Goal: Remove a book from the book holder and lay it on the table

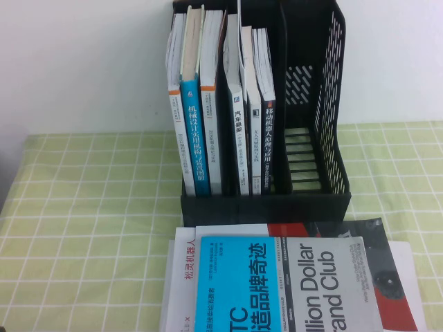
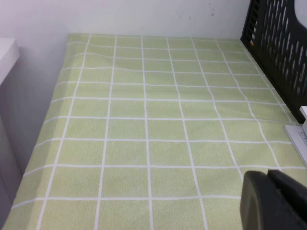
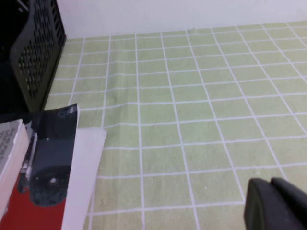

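The black book holder (image 1: 325,124) stands upright at the back of the checked table (image 1: 90,207). Its left and middle slots hold several upright books; its right slot is empty. The book (image 1: 267,142), with a dark spine and white Chinese title, stands rightmost in the middle slot, its cover hidden. Neither gripper shows in the high view. My left gripper (image 2: 268,178) is shut and empty, low over bare cloth to the left of the holder's side wall (image 2: 280,48). My right gripper (image 3: 271,186) is shut and empty over bare cloth to the right of the holder (image 3: 38,48).
A stack of flat books lies in front of the holder: a light-blue cover (image 1: 270,290), a white cover with English text (image 1: 332,277), and a dark and red magazine (image 1: 377,263), which also shows in the right wrist view (image 3: 48,167). A bright-blue-spined book (image 1: 194,138) stands in the left slot.
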Robot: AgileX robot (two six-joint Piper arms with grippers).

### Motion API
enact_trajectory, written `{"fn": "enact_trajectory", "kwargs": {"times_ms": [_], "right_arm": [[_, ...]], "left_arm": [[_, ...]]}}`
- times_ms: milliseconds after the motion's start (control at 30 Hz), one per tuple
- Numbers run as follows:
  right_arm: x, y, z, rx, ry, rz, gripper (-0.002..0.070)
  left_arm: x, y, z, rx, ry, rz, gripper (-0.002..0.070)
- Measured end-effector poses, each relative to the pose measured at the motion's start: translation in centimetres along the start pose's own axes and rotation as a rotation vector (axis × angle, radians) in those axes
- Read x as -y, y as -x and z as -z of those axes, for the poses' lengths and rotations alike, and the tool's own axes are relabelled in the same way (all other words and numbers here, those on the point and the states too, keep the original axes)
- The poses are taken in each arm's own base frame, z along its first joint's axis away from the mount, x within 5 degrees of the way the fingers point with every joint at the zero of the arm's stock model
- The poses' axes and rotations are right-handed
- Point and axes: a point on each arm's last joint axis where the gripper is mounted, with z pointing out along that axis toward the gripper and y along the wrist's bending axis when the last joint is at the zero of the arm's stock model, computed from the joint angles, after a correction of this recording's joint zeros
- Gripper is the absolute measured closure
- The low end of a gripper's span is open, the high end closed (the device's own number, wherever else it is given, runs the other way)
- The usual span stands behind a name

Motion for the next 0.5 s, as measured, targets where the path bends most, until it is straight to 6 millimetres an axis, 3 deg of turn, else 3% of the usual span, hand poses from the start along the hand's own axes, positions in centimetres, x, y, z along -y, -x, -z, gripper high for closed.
{"fn": "enact_trajectory", "kwargs": {"times_ms": [500], "right_arm": [[0.00, 0.00, 0.00, 0.000, 0.000, 0.000, 0.0678]], "left_arm": [[0.02, 0.00, 0.00, 0.000, -0.002, 0.006, 0.0678]]}}
